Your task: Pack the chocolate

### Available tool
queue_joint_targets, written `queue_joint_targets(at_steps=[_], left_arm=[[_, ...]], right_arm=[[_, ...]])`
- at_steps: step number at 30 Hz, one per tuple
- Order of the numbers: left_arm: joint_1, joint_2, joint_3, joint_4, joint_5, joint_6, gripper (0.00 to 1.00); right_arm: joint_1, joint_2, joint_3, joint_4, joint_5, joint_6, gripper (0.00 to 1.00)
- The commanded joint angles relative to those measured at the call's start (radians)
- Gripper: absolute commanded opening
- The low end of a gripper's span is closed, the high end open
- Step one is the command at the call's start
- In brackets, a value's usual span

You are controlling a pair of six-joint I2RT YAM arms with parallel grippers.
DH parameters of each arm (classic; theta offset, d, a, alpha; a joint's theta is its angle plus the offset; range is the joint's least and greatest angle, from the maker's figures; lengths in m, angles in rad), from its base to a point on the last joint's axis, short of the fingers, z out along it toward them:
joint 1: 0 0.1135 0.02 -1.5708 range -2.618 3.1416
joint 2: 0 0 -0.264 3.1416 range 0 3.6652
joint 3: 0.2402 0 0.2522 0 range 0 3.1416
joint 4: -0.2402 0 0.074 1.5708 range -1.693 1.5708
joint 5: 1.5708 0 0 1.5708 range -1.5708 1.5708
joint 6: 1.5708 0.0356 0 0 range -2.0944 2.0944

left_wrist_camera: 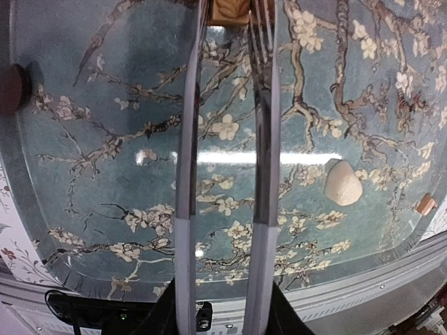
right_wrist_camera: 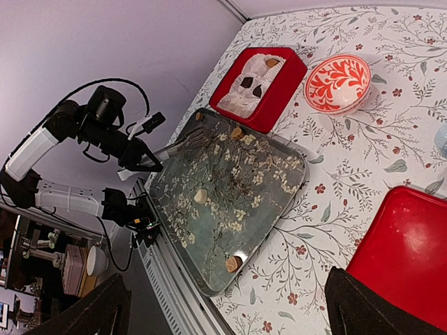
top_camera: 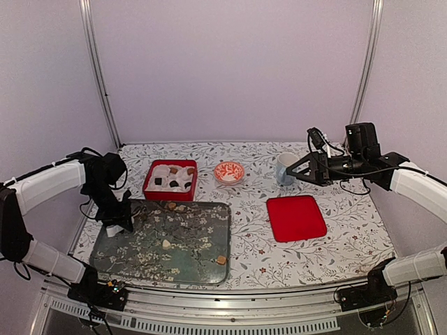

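Note:
Chocolate pieces lie on the blossom-patterned tray (top_camera: 140, 269): a cream lump (top_camera: 166, 243), a caramel one (top_camera: 221, 259) and two at the back edge (top_camera: 172, 206). More chocolate sits on white paper in the red box (top_camera: 170, 179). My left gripper (left_wrist_camera: 229, 7) hangs low over the tray's back left with its jaws narrowed. A caramel piece (left_wrist_camera: 230, 10) sits between its tips at the frame's top edge, and contact is unclear. A cream lump (left_wrist_camera: 343, 182) lies to its right. My right gripper (right_wrist_camera: 230, 307) hovers high beside the mug, open and empty.
A red-and-white bowl (top_camera: 229, 172) stands right of the red box. A flat red lid (top_camera: 296, 218) lies at the middle right. A pale mug (top_camera: 284, 168) stands behind it. A dark piece (left_wrist_camera: 10, 87) sits at the tray's left rim.

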Motion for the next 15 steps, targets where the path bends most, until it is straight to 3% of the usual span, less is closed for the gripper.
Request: queue_joint_targets(at_steps=[1,15], left_arm=[[-0.002,0.002,0.001,0.015,0.01,0.011,0.29],[-0.004,-0.07,0.085,-0.059,0.031,-0.014,0.25]], right_arm=[[-0.004,0.001,-0.004,0.005,-0.002,-0.003,0.99],[-0.005,0.008,0.016,-0.012,-0.005,-0.011,0.99]])
